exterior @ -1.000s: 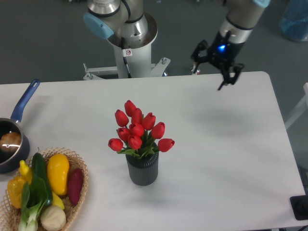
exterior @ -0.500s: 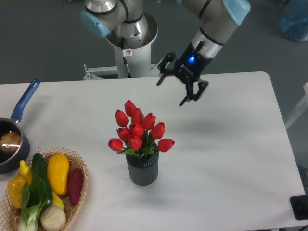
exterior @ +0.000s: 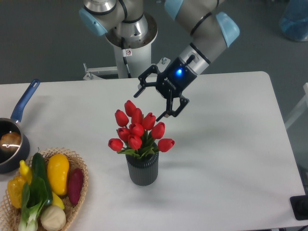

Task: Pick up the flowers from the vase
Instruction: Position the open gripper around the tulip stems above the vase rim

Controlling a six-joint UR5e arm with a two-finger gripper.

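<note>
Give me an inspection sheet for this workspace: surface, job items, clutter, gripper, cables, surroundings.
Surface: white table, no spills seen.
Job items: red flowers standing in the dark ribbed vase, which is upright near the table's middle.
Clutter: wicker basket of vegetables at front left; saucepan with blue handle at the left edge.
Gripper: gripper open, just above and right of the blooms, holding nothing; blue light lit on its body.
Cables: black cable by the robot base behind the table.
Surroundings: robot base pedestal behind the table, grey floor, blue object at top right, dark object at the lower right edge.

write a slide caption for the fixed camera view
Open gripper poised just above red flowers in the ribbed vase.
</note>
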